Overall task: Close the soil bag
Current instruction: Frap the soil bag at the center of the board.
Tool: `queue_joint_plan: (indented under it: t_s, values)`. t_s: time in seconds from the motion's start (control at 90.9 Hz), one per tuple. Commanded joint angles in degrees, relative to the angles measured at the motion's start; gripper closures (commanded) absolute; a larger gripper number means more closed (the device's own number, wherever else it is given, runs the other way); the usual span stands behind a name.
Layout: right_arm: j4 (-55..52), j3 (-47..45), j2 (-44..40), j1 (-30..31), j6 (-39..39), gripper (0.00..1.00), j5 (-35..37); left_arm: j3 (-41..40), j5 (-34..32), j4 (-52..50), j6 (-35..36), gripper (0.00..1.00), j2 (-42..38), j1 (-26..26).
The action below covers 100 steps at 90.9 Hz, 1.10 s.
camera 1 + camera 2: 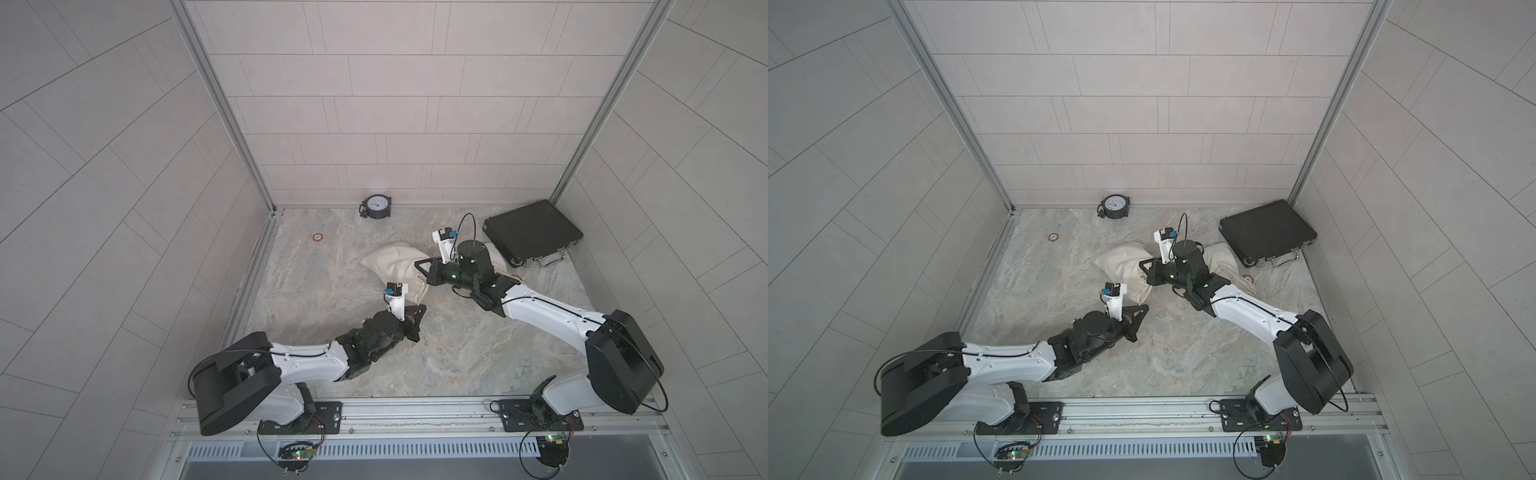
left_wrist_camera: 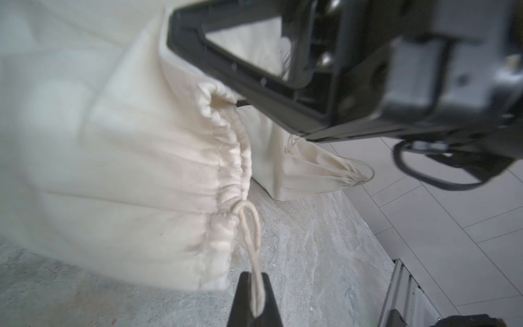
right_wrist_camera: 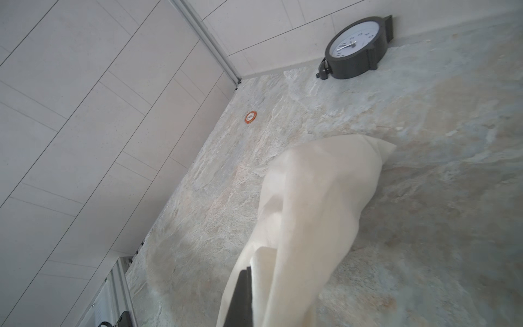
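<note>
Marbled grey tabletop [image 1: 457,353] below, pale tiled walls [image 1: 374,124] on three sides. Down at the left gripper [image 2: 254,283]: clamped right together on the doubled drawstring [image 2: 250,235], both strands of the loop nipped between the jaws just clear of the gathered hem [image 2: 229,158]. Held there, seemingly, for cinching the channel with a pull away from the cloth. Across at the right gripper [image 3: 244,283]: likewise closed, biting a fold of fabric on the soil bag [image 1: 392,261] near its neck, presumably as an anchor, to stop the sack sliding along with the cord. Lies on its side mid-table between the two grippers, mouth turned towards the right arm, puckered yet showing a small gap at one end of the hem in the left wrist view, so not yet shut. Further out, just behind the right arm [image 1: 540,311]: second cream sack [image 2: 308,170], neck already drawn tight. Beyond that, black case [image 1: 532,232] in the far corner on the right arm's side, round clock [image 1: 376,205] against the back wall, orange chip [image 1: 318,237] well apart towards the left arm's side. Calls next, probably, for a steady draw on the cord against that anchoring grip.
</note>
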Motion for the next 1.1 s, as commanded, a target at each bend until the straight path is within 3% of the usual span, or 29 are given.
queue_joint_plan:
  t_s: [0.0, 0.176, 0.297, 0.44, 0.594, 0.693, 0.924, 1.089]
  values:
    - [-0.78, -1.15, -1.77, -2.63, -1.17, 0.94, 2.21, -0.3, 0.2, -8.24, 1.0, 1.0, -8.39, -0.52]
    - [-0.47, -2.38, -1.8, -7.09, -1.61, 0.66, 1.43, 6.05, -3.15, -24.44, 3.58, 1.0, -17.28, 0.08]
    - [-0.32, -4.49, -5.3, -9.7, -3.24, 0.5, 2.82, 12.48, 1.17, -30.3, 6.82, 1.0, -18.23, 3.18]
    - [-1.56, -6.87, -12.64, -10.44, -10.8, 0.34, 4.73, 22.95, 8.56, -37.59, 8.96, 1.0, -14.35, 9.25]
    - [4.24, -12.95, -20.94, -10.1, -16.68, 0.27, 5.45, 31.6, 15.0, -41.08, 9.44, 1.0, -10.15, 14.59]
    - [9.74, -15.43, -23.74, -8.05, -22.27, 0.22, 2.64, 35.43, 16.19, -41.64, 10.49, 1.0, -8.72, 15.37]
    - [16.19, -12.59, -19.57, 2.79, -37.67, 0.23, 1.74, 39.76, 17.52, -42.53, 11.49, 1.0, -7.65, 15.74]
    - [21.75, -10.85, -15.67, 6.95, -41.5, 0.28, 3.42, 41.68, 18.33, -43.25, 11.48, 1.0, -7.0, 15.97]
